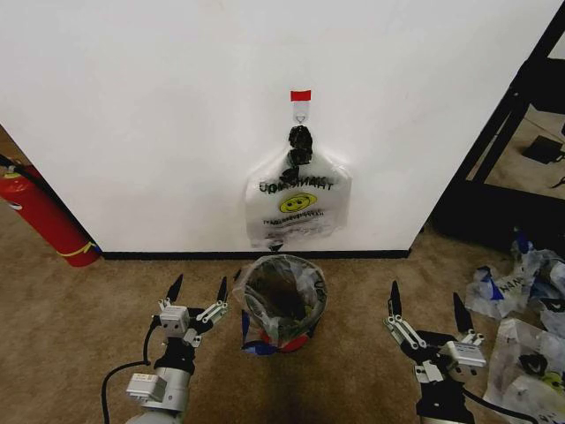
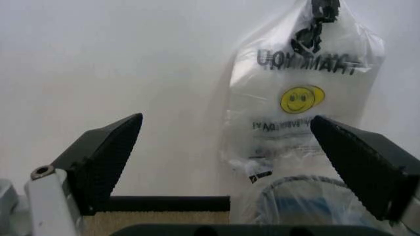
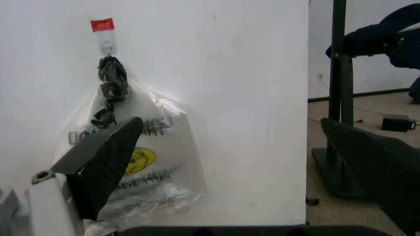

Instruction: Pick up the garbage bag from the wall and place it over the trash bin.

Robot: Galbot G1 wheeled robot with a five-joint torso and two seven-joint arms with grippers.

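At the far left a red fire extinguisher (image 1: 46, 225) leans on the tan carpet (image 1: 79, 336) against the white wall (image 1: 159, 124), beside the black baseboard (image 1: 177, 255) that runs along the wall's foot. Nearer, on the left, the left gripper (image 1: 198, 290) hovers high over the carpet with its two black fingers spread wide, holding nothing, just left of the trash bin (image 1: 284, 305). The bin is a round black mesh one with a red base, standing on the carpet close to the wall, and a thin see-through plastic liner with a blue patch (image 1: 250, 340) already lies over its rim. Directly above and beyond the bin a white bag (image 1: 297, 208) hangs on the wall from a small red-topped hook (image 1: 301, 104), gathered at the top in a black knot (image 1: 299, 146). It is the garbage bag on the wall here, and it hangs free, touched by neither gripper. Its print reads backwards: "THANK YOU" above a yellow smiley face (image 2: 298, 99), with smaller lines below that are too fine to read. To the right of the bin the right gripper (image 1: 424, 306) also hovers high above the carpet, fingers spread wide and empty, well apart from the hanging bag. Beyond it a black metal frame (image 1: 508, 132) stands at the wall's right end. At the near right, several crumpled clear bags with blue patches (image 1: 521, 327) lie in a heap on the carpet.
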